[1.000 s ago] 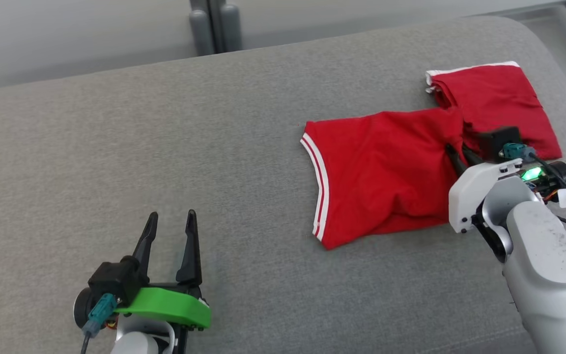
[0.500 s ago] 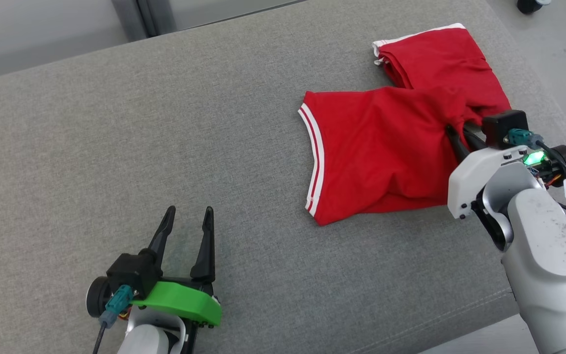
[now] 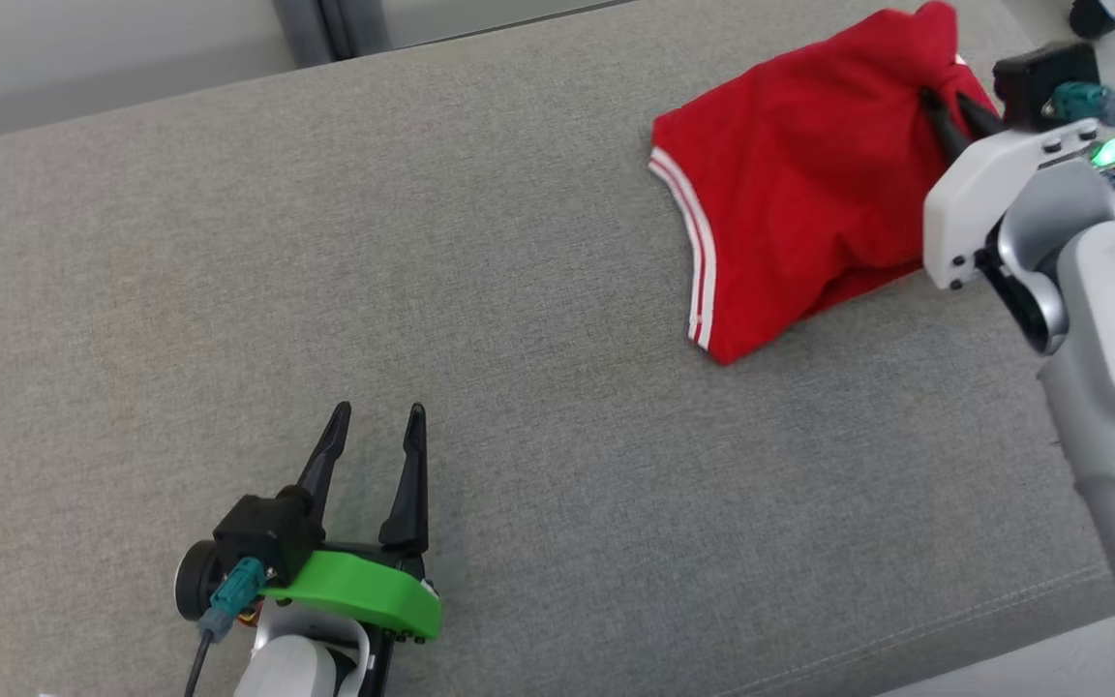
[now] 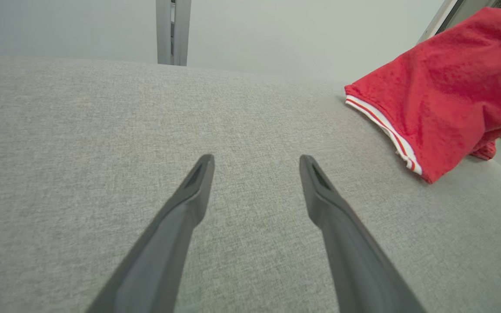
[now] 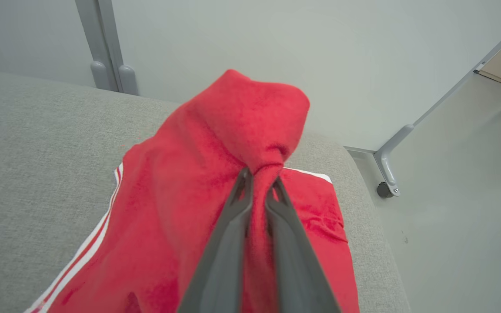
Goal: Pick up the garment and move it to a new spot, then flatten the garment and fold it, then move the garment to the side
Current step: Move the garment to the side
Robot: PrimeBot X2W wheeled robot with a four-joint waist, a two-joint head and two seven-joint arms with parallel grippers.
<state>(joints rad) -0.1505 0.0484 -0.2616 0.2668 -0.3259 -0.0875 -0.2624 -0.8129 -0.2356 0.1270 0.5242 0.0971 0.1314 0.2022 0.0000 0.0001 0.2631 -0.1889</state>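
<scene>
Garment (image 3: 799, 194), head view: a second ago it lay folded on the cushion (image 3: 519, 290), in the right gripper's pinch, beside another folded red garment; now it hangs as one bunched tent from the right gripper (image 3: 945, 106), which has risen with its jaws clamped on a fold near the top. The other garment still lies on the cushion behind it. The striped hem (image 3: 693, 252) and lower corner seem to rest on the cushion, so the lift looks partial. The camera has also swung, so not all of the shift in the picture is the cloth's. The left gripper (image 3: 378, 411) sits near the front edge as before, jaws spread and empty, well apart from the garment.

Left wrist view: the two open jaws point over bare cushion, and the garment rises at the far right, hem low, body slanting up toward the pinch.

Right wrist view: the jaws are squeezed on a twisted neck of red cloth, with a loose hood of it standing above the tips and the rest draped below.

Judged from this, the move aside is underway and the grip looks firm; letting go at the side comes next, with flattening and folding already done.
</scene>
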